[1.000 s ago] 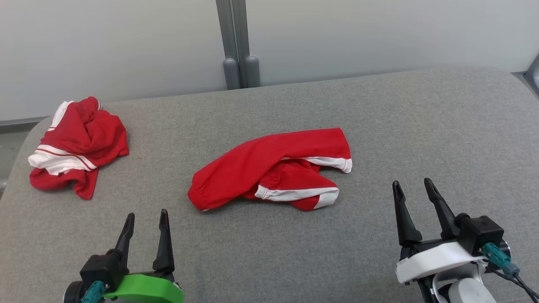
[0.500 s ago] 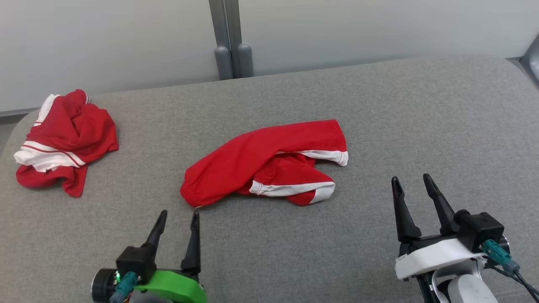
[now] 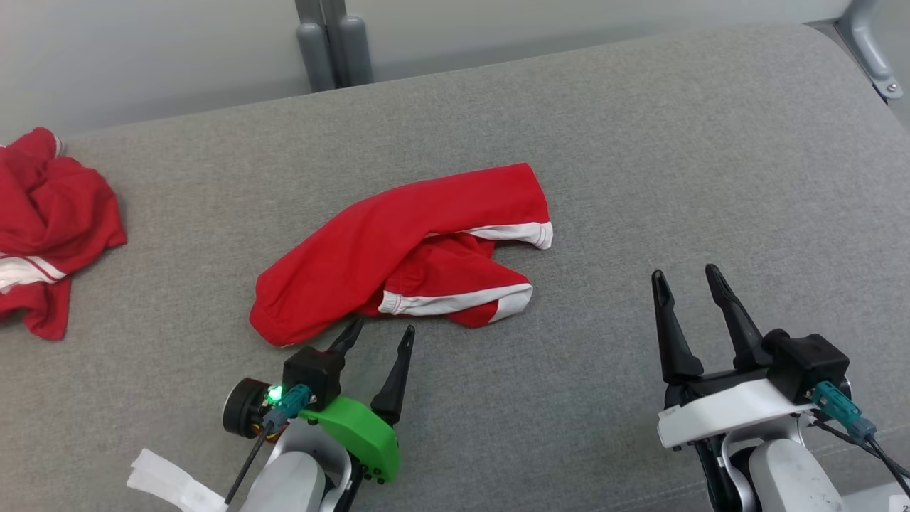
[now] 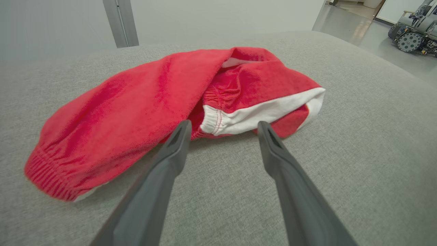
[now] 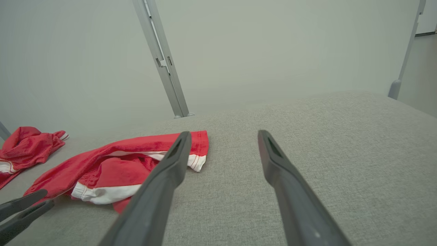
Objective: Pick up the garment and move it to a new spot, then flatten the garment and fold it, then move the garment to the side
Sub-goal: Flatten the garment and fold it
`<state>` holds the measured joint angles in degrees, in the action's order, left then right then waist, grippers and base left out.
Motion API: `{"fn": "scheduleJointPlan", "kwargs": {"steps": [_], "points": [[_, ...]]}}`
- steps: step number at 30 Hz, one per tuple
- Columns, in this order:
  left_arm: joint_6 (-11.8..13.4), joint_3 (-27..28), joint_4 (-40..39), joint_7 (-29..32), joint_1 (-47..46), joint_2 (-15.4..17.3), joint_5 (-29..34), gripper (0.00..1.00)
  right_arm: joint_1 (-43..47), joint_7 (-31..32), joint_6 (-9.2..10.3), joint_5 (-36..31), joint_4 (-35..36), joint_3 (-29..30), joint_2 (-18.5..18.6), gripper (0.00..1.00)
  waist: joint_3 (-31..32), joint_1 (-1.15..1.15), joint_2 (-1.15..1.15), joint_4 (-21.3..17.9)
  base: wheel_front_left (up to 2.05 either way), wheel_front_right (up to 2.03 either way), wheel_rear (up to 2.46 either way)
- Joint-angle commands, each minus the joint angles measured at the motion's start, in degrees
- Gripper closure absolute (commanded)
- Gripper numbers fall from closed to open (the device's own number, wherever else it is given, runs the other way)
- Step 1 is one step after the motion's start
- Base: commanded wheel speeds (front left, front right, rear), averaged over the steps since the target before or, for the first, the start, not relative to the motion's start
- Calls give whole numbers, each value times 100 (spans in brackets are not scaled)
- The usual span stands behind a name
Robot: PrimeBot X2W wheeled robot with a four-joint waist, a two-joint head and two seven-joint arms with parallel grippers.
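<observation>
**A:** Where is the garment, and which way does it run?

**B:** The red garment (image 3: 398,242) lies rumpled near the middle of the grey fabric worktop (image 3: 640,142). Its long axis is on a slant. The gathered elastic end is at the near left, and two white-trimmed hems point toward the far right.

**A:** And the grippers?

**B:** The left gripper (image 3: 382,328) sits low at the garment's near edge with its jaws apart. One tip is right at the red cloth, but I cannot tell whether it touches. In the left wrist view a white band (image 4: 259,114) of hem lies just past the tips. The right gripper (image 3: 684,272) is well apart to the right, over bare fabric, with its jaws apart and nothing in them.

**A:** Anything else about?

**B:** A second garment (image 3: 50,213), red and white, is bunched at the worktop's left edge, well apart from the first. A grey post (image 3: 334,35) stands behind the far edge.
</observation>
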<state>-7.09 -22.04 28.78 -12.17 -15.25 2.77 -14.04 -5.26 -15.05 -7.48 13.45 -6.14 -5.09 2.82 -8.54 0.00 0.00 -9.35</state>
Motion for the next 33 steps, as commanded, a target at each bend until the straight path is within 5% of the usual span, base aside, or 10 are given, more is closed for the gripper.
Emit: {"fn": "scheduleJointPlan", "kwargs": {"steps": [1, 16, 19, 20, 33], "points": [[-25, -1, 104, 8, -151, 50, -71, 0, -76, -20, -2, 27, 19, -13, 13, 0, -230, 0, 0, -244, 0, 0, 0], [-33, 33, 1039, -163, -776, 169, -417, 0, -117, -20, -2, 109, 3, -108, 13, 0, -361, 0, 0, -590, 0, 0, 0], [-37, -121, 1091, -191, -837, 151, -442, 90, -102, -20, -2, 119, -20, -109, 13, 0, -341, 0, 0, -597, 0, 0, 0], [-38, -162, 1079, -208, -853, 142, -465, 100, -98, -20, -2, 120, -21, -104, 13, 0, -332, 0, 0, -593, 0, 0, 0], [-41, -877, -313, -305, -1077, 66, -601, 100, -25, -20, -2, 83, -74, -45, 13, 0, -100, 0, 0, -467, 0, 0, 0]]}}
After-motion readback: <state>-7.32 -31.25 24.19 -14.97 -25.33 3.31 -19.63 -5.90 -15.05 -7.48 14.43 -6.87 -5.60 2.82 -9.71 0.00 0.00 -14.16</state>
